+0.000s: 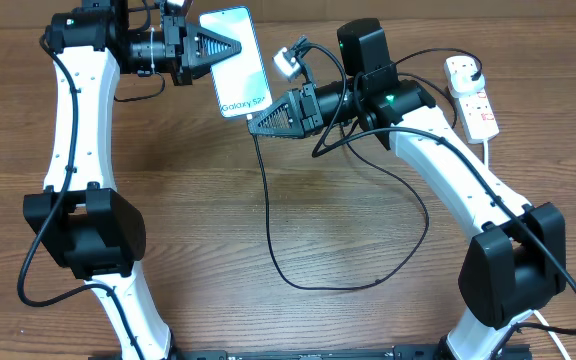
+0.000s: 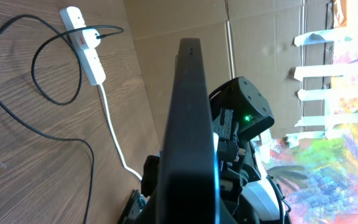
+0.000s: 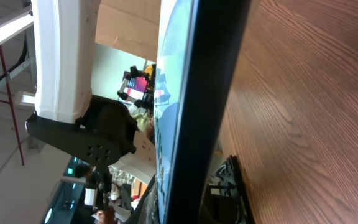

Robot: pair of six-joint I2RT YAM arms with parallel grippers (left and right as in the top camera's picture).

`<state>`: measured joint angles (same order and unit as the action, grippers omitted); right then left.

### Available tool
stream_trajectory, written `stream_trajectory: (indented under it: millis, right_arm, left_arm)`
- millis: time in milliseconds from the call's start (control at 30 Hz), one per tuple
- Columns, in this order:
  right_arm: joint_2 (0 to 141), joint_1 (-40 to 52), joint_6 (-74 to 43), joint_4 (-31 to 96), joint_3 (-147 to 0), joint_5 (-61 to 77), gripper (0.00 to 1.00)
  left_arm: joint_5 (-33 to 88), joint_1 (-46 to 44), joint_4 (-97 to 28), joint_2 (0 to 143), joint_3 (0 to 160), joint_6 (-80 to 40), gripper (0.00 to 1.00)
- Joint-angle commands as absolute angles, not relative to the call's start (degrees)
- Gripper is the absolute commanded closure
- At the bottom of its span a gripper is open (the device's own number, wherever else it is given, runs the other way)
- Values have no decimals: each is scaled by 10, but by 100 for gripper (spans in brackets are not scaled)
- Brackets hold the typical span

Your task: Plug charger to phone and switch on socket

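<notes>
One slim glossy phone [image 1: 236,55] held up at far centre, left gripper [image 1: 236,46] clamped on it and right gripper [image 1: 254,125] holding the charger plug at its bottom end, one thin black charger [image 1: 338,289] looping over wood-grain table [image 1: 268,335], one long white socket [image 1: 476,100] far right

The overhead camera looks straight down on the worktop [image 1: 218,230]. Each wrist camera sits very near the phone [image 1: 234,60], edge-on, just beyond the left pincer [image 1: 236,47] and right pincer [image 1: 255,127]; all views share it.

phone [image 1: 234,60] aloft, tilted — charger [image 1: 265,200] plugged into socket [image 1: 480,106]
</notes>
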<state>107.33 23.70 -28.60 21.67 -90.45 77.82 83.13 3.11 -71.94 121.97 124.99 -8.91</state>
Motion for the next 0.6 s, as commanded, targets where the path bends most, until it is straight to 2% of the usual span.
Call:
stream_trajectory:
  millis: [0,567]
  right_arm:
    - [1075,234,-288,207,-903,789,96]
    - [1075,234,-288,202,-903,799,96]
  left_arm:
    - [834,15,-719,1216,1258,-88,96]
    - [825,15,-715,1216,1258,-88,96]
